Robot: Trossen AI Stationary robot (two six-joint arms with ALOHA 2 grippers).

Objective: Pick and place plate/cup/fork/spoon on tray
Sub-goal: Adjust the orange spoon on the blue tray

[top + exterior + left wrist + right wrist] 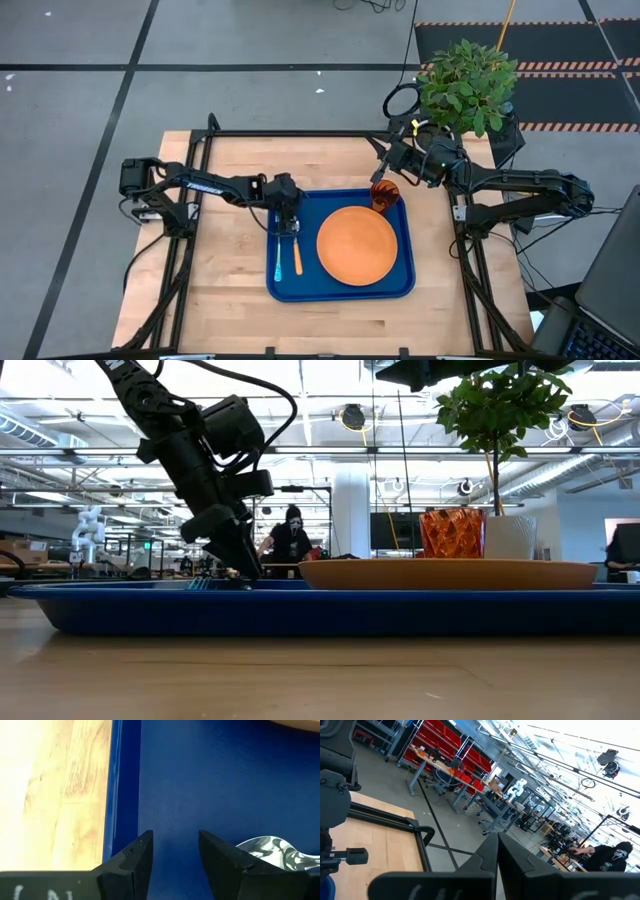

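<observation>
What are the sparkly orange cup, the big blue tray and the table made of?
The small see-through orange-red cup looks like faceted plastic or glass: light passes through its diamond pattern. The large blue rectangular tray looks like plastic, going by its fine grainy texture and soft sheen. The pale table top looks like wood: joined planks with grain show.

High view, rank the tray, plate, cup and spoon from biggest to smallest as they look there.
1. tray
2. plate
3. spoon, long but thin
4. cup, partly under the right arm, so its rank against the spoon is unsure
</observation>
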